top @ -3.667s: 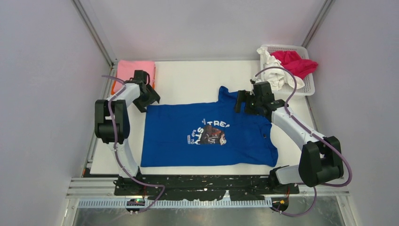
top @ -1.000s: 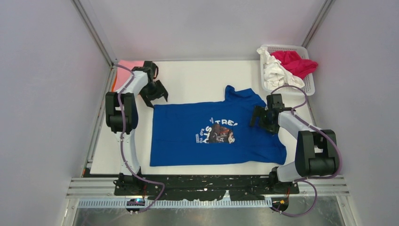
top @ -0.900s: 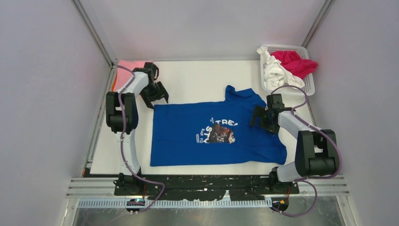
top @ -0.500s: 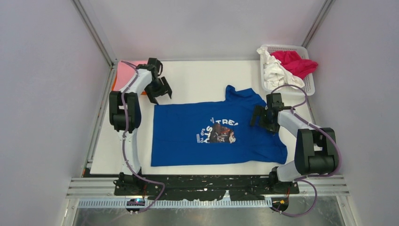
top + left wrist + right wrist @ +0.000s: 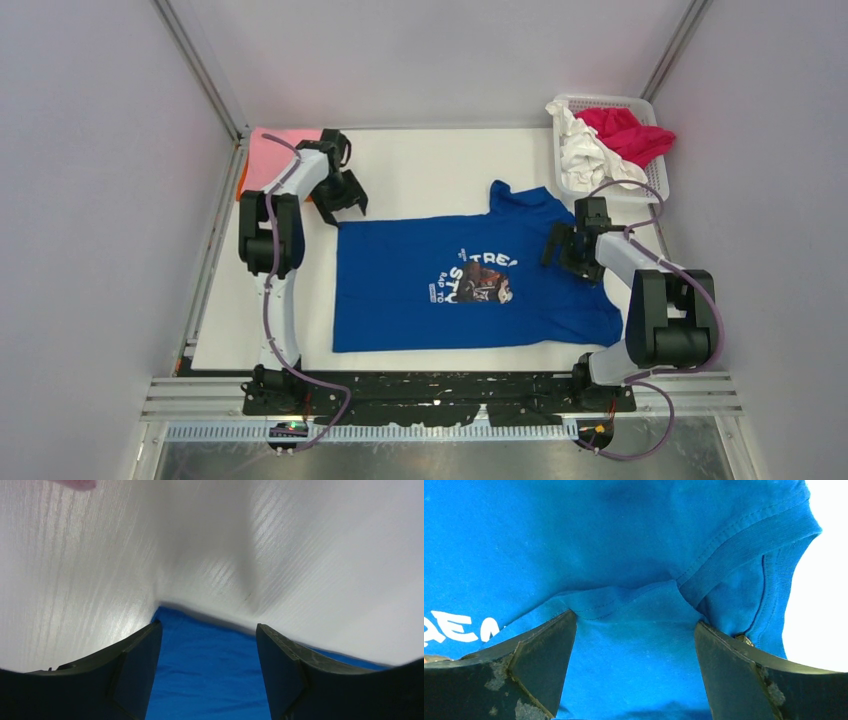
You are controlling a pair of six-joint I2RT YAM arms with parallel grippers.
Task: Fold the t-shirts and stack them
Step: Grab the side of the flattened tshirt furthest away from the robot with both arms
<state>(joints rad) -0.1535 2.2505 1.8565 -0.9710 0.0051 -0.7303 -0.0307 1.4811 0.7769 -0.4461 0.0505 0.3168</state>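
Observation:
The royal-blue t-shirt (image 5: 470, 285) lies spread flat on the white table, graphic up, collar to the right. My left gripper (image 5: 347, 207) is open, its fingers straddling the shirt's far left corner (image 5: 210, 680); in the left wrist view the gripper (image 5: 207, 630) has cloth between the jaws. My right gripper (image 5: 560, 248) is open over the shirt near the collar, and in the right wrist view the gripper (image 5: 634, 617) has blue cloth (image 5: 574, 540) and the ribbed collar (image 5: 744, 535) between and beyond its fingers. A folded pink shirt (image 5: 275, 150) lies on an orange one (image 5: 242, 185) at the far left.
A white mesh basket (image 5: 655, 180) at the far right corner holds a crimson shirt (image 5: 630, 135) and a white shirt (image 5: 580, 150) that hangs over its rim. Bare table (image 5: 430, 170) lies behind the blue shirt. Frame walls close in both sides.
The blue shirt has slid to the right across the table, and both grippers have moved right with it. Both stay open.

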